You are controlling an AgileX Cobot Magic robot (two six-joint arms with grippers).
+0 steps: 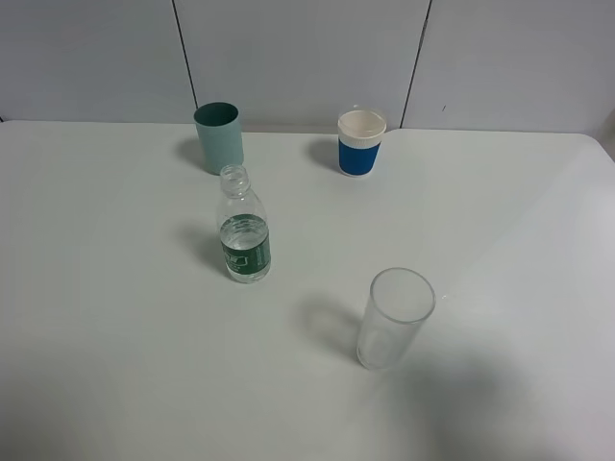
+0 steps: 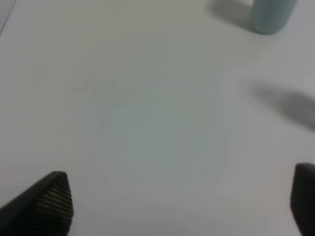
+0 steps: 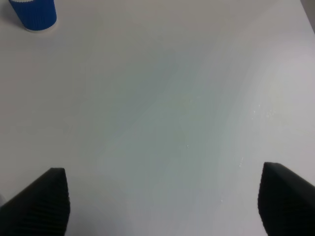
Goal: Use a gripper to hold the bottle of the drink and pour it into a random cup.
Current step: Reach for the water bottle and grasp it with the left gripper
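White worktop (image 1: pixel 106 317) is seen beneath pale grey wall panels (image 1: pixel 298 58), and neither arm shows in the high view. The bottle (image 1: pixel 243 230) stands upright left of the middle, uncapped, partly filled with clear liquid, just in front of the teal cup (image 1: pixel 218 137) and apart from it. A white cup with blue sleeve (image 1: pixel 361 142) stands to the right at the back, and a clear glass (image 1: pixel 394 319) nearer the front.

The left gripper (image 2: pixel 179 204) is spread wide over bare worktop, nothing between its dark ribbed pads (image 2: pixel 49 204); the right gripper (image 3: pixel 162 204) is likewise parted and empty.

Nothing has yet been grasped, so the approach to the bottle is judged the step in hand. The left gripper appears better placed. The bottle should be taken at the label band, level and squarely, with only light pressure, since thin plastic may buckle and spill through the open neck. It should be kept upright until the neck is over the cup rim.
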